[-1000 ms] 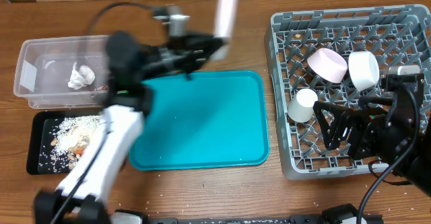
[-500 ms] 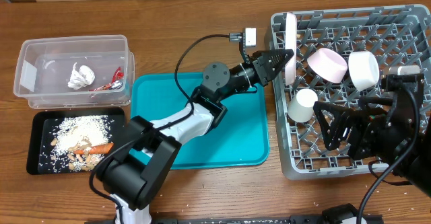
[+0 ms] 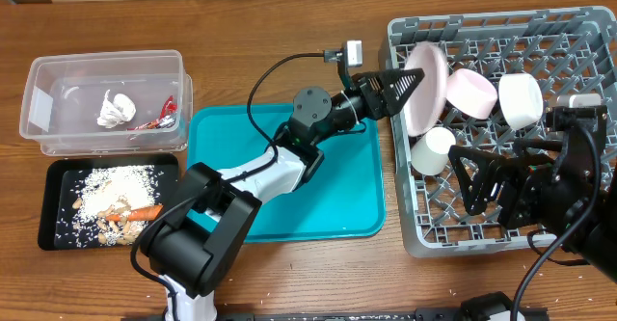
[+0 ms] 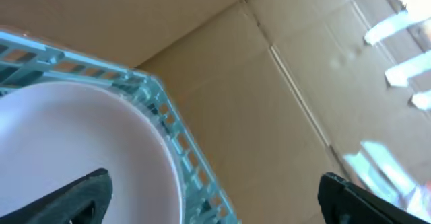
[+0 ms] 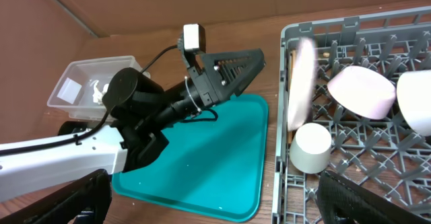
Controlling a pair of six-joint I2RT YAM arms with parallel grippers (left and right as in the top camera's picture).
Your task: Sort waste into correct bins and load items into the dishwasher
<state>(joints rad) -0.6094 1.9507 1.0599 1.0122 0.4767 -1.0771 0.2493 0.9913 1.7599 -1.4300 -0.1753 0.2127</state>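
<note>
Handling: the plate looks stiff, light and glossy, so apt to slip; I judge a pinch across its thin rim, on the side away from the bowl, the safest hold.
Plate place: in the dish rack, near its ten o'clock corner, tilted, seemingly leaning on the pink bowl at its three o'clock; a white cup sits at its six o'clock.
Left gripper: jaws spread, plate let go, tips just beside the plate at its nine o'clock.
Right gripper: spread wide, empty, over the rack's six o'clock part.
Change: half a second ago the plate stood upright and edge-on at the fingertips; now it has tipped toward three o'clock.
</note>
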